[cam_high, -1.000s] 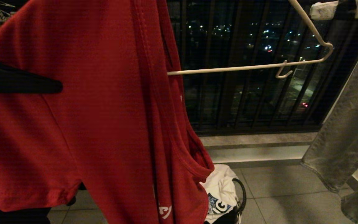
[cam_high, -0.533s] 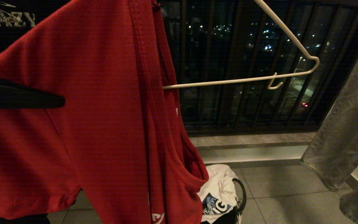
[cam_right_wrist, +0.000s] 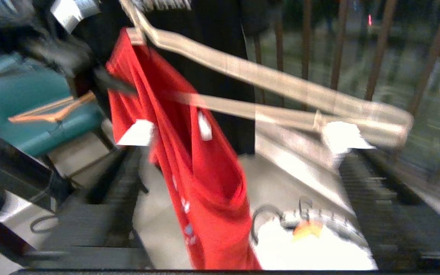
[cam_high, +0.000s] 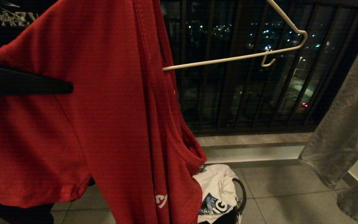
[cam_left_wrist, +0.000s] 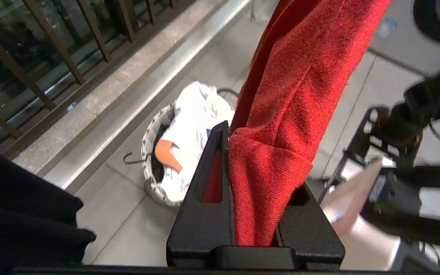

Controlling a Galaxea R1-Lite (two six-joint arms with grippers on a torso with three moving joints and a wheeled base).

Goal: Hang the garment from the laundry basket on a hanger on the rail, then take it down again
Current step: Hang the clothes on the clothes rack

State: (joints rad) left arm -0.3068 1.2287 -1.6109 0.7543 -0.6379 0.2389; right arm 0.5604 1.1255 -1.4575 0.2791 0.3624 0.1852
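Note:
The red garment [cam_high: 104,109] hangs in front of me and fills the left half of the head view. My left gripper [cam_left_wrist: 258,160] is shut on a bunched fold of the garment [cam_left_wrist: 281,114], and one of its black fingers [cam_high: 42,87] shows against the cloth. The cream-white hanger [cam_high: 228,57] sticks out of the garment to the right, its free end tilted up. My right gripper [cam_right_wrist: 239,135] is open, and the hanger [cam_right_wrist: 266,110] crosses just beyond its white fingertips [cam_right_wrist: 342,137]. The laundry basket [cam_high: 241,193] stands on the floor below. The rail is out of view.
A white T-shirt [cam_high: 219,186] fills the basket. Dark balcony railing [cam_high: 244,93] runs behind the hanger above a stone kerb [cam_high: 253,146]. Grey jeans [cam_high: 346,124] hang at the right. A teal chair [cam_right_wrist: 25,95] holds a wooden hanger [cam_right_wrist: 52,112].
The hanger's free end has swung left and now tilts upward. The right gripper's white tip, earlier beside the hanger's arm, now shows at the far right edge. The garment has shifted slightly.

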